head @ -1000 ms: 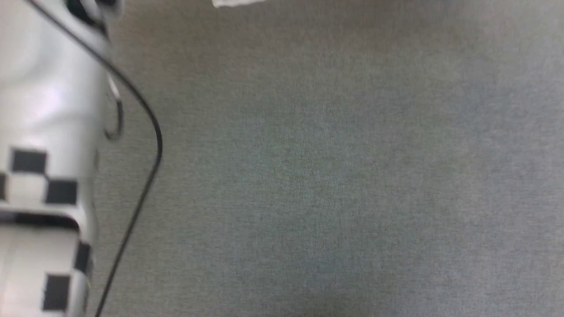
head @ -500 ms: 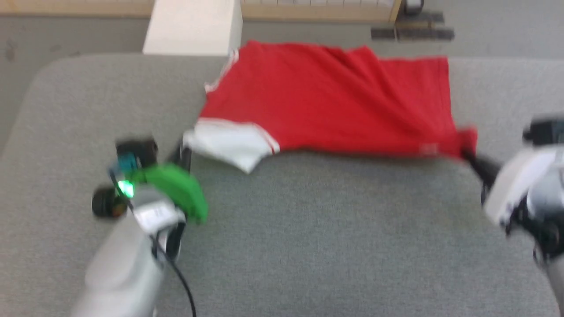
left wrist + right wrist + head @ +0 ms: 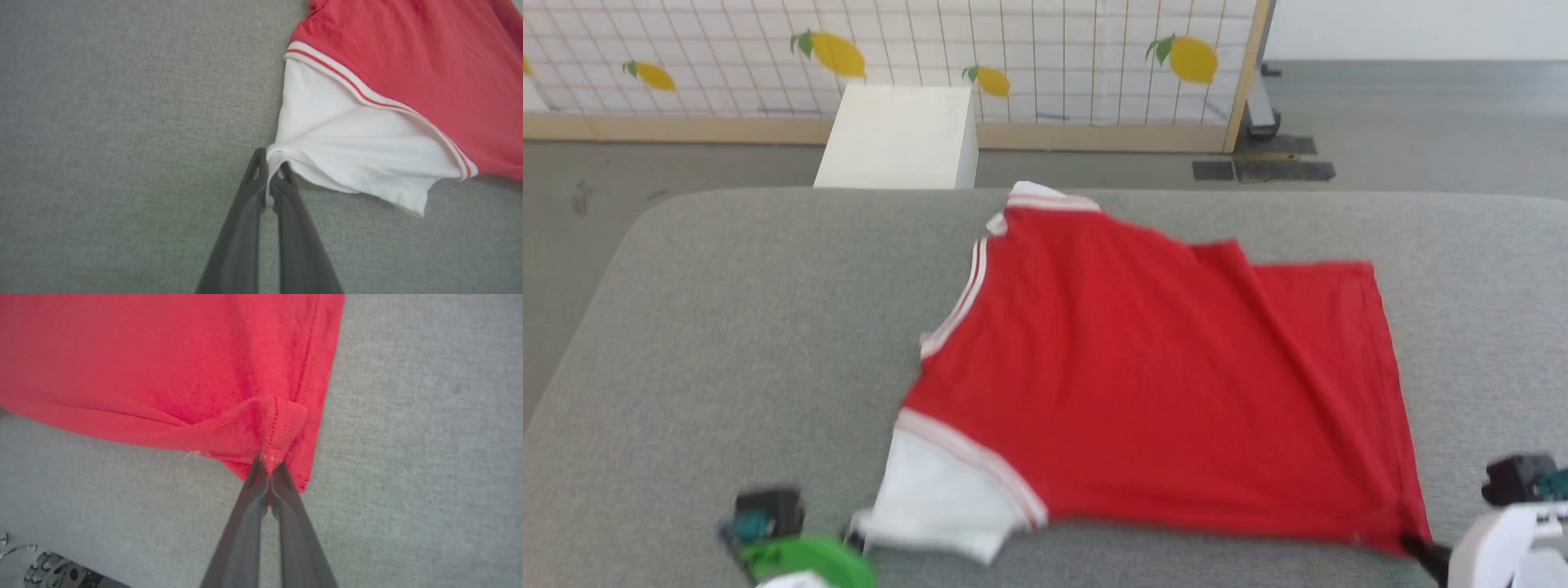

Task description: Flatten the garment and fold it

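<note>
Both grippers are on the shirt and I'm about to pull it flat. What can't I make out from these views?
- The garment, underside: hidden against the grey table.
- The far sleeve: in the head view, the red body covers all but its striped cuff.
- The left gripper and right gripper: the head view's bottom edge cuts off most of each; the wrist views show them shut on a sleeve corner and a hem corner.
- Small wrinkles: the head view is blurred.

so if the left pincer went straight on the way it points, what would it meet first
the garment itself: the left pincer is shut on the edge of its white sleeve, so going on would likely just push into that sleeve and bunch it up
</note>
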`<state>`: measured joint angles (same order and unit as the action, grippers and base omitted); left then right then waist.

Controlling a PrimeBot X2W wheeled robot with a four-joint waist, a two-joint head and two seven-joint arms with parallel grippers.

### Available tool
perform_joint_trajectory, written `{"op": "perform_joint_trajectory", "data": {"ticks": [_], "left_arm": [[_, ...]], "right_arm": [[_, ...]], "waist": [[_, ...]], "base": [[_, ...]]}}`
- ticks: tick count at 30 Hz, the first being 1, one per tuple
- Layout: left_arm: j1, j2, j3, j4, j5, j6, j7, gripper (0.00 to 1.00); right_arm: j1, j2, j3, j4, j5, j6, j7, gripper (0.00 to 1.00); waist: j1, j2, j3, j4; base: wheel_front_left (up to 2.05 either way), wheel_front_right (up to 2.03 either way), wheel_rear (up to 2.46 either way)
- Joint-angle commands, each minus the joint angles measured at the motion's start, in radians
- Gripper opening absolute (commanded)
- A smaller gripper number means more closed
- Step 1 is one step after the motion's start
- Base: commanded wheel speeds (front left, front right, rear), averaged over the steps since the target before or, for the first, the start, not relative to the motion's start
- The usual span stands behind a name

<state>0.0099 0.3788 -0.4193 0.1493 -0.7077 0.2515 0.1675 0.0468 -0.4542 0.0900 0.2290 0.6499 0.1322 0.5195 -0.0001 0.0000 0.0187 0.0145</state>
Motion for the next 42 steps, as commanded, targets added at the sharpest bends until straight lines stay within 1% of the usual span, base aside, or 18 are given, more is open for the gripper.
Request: {"op": "perform_joint_trajectory", "data": {"ticks": [1, 6, 9, 11, 13, 17, 20, 24, 28, 33, 37, 42], "left_arm": [[0.050, 0.017, 0.017, -0.023, -0.031, 0.026, 0.035, 0.00], [0.195, 0.073, 0.033, -0.142, -0.109, 0.117, 0.211, 0.00], [0.246, 0.100, 0.039, -0.200, -0.132, 0.162, 0.280, 0.00], [0.262, 0.104, 0.050, -0.245, -0.140, 0.179, 0.287, 0.00], [0.264, 0.096, 0.064, -0.290, -0.146, 0.183, 0.271, 0.00], [0.223, 0.088, 0.083, -0.362, -0.136, 0.146, 0.210, 0.00], [0.160, 0.080, 0.082, -0.394, -0.117, 0.126, 0.186, 0.00], [0.043, 0.073, 0.065, -0.380, -0.093, 0.098, 0.190, 0.00], [-0.089, 0.063, 0.039, -0.323, -0.073, 0.071, 0.220, 0.00], [-0.252, 0.042, 0.006, -0.227, -0.044, 0.037, 0.246, 0.00], [-0.358, 0.011, -0.016, -0.145, -0.020, 0.012, 0.235, 0.00], [-0.438, -0.033, -0.044, -0.017, -0.004, -0.018, 0.210, 0.00]], "right_arm": [[0.028, -0.008, -0.011, -0.013, -0.015, -0.002, 0.019, 0.00], [0.108, -0.015, -0.040, -0.077, -0.050, -0.002, 0.109, 0.00], [0.134, -0.006, -0.056, -0.105, -0.052, -0.002, 0.149, 0.00], [0.144, -0.004, -0.062, -0.123, -0.053, -0.002, 0.168, 0.00], [0.142, 0.005, -0.080, -0.142, -0.056, -0.002, 0.166, 0.00], [0.104, 0.018, -0.104, -0.182, -0.064, -0.002, 0.161, 0.00], [0.056, 0.019, -0.117, -0.201, -0.072, -0.002, 0.169, 0.00], [-0.024, 0.024, -0.128, -0.205, -0.077, -0.002, 0.184, 0.00], [-0.111, 0.020, -0.124, -0.186, -0.083, -0.002, 0.216, 0.00], [-0.200, 0.005, -0.110, -0.136, -0.100, -0.002, 0.288, 0.00], [-0.255, -0.005, -0.092, -0.101, -0.118, -0.002, 0.336, 0.00], [-0.300, -0.015, -0.048, -0.059, -0.126, -0.002, 0.376, 0.00]], "waist": [[0.0001, 0.0000, -0.021, -0.020], [0.0001, 0.0000, -0.036, -0.034], [0.0001, 0.0000, -0.037, -0.038], [0.0001, 0.0000, -0.035, -0.039], [0.0001, 0.0000, -0.030, -0.039], [0.0001, 0.0000, -0.008, -0.043], [0.0001, 0.0000, 0.015, -0.047], [0.0001, 0.0000, 0.058, -0.049], [0.0001, 0.0000, 0.106, -0.051], [0.0001, 0.0000, 0.169, -0.049], [0.0001, 0.0000, 0.216, -0.046], [0.0001, 0.0000, 0.259, -0.044]], "base": [[0.00, 0.00, 0.00], [0.00, 0.00, 0.00], [0.00, 0.00, 0.00], [0.00, 0.00, 0.00], [0.00, 0.00, 0.00], [0.00, 0.00, 0.00], [0.00, 0.00, 0.00], [0.00, 0.00, 0.00], [0.00, 0.00, 0.00], [0.00, 0.00, 0.00], [0.00, 0.00, 0.00], [0.00, 0.00, 0.00]]}}
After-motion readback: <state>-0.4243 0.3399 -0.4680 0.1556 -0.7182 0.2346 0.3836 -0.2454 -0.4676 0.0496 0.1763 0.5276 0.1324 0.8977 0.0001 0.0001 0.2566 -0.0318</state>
